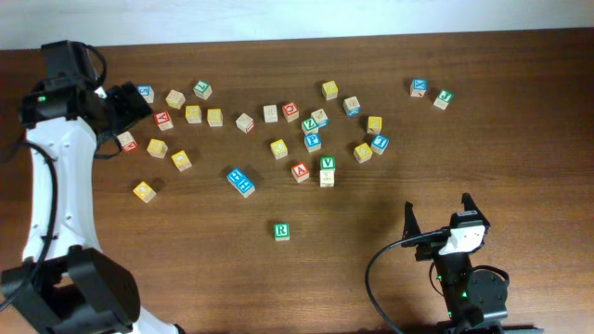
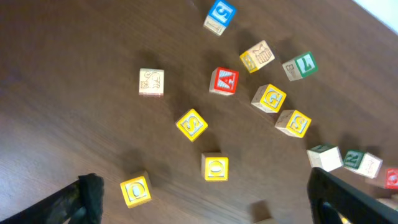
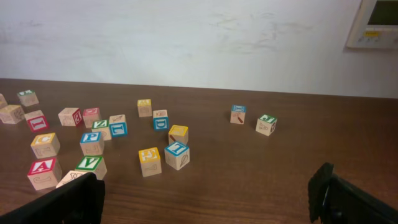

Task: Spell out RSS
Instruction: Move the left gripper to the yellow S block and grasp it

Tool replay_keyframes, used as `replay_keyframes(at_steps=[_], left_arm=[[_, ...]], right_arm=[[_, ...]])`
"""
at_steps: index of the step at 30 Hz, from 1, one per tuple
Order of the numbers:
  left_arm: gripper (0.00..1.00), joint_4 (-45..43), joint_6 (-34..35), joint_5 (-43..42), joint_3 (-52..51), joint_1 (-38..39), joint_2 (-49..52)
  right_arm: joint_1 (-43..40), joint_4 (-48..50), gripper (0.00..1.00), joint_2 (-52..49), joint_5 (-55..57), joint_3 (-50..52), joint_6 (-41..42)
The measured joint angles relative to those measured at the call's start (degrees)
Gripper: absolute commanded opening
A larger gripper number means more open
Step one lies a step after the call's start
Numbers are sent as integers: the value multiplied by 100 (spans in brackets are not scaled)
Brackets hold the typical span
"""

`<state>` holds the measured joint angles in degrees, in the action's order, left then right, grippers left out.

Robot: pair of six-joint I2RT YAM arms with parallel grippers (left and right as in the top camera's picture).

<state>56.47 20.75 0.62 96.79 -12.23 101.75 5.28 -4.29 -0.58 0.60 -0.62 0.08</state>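
Letter blocks (image 1: 278, 147) lie scattered across the far half of the brown worktop (image 1: 204, 269). One of them, the green R block (image 1: 281, 230), sits alone nearer the front, well apart from the rest and from both arms, with its letter facing up.

The left hand (image 2: 205, 194) hangs over the far-left cluster. Its two dark fingers (image 2: 87, 200) are spread wide at the lower corners of the left wrist view and grip nothing; only wood and blocks show between them. That view shows a yellow S block (image 2: 191, 124) near the middle, turned cornerwise in the frame. A second yellow S block (image 2: 293, 122) lies to its right, just beside a yellow G block (image 2: 269, 98). A red block (image 2: 224, 81) lies between the first S and a tan picture block (image 2: 258, 56). A blue block (image 2: 220, 15) at the top edge bears a letter that looks like an S, though I cannot be sure. A yellow O block (image 2: 215, 168) lies just below the first S, apart from it.

The right hand (image 1: 437, 213) is raised at the front right, to the right of the R block and apart from it, with its fingers spread wide and holding nothing. In the right wrist view its fingertips (image 3: 74, 199) frame the scatter ahead, with a white wall (image 3: 186, 37) behind.
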Motion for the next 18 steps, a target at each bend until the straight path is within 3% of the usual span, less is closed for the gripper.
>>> replay_keyframes(at_steps=[12,15,16,18], left_arm=[[94,-516,-2470,-195,-11,157,1545],[87,-533,-2841,-282,-13,162,1740],[73,-538,-2894,-297,-11,162,1814],[70,-627,-3036,-297,-17,162,2024]], right_arm=[[0,0,98,0,-2,0,-4],[0,0,98,0,0,0,-4],[0,0,98,0,0,0,-4],[0,0,98,0,0,0,0]])
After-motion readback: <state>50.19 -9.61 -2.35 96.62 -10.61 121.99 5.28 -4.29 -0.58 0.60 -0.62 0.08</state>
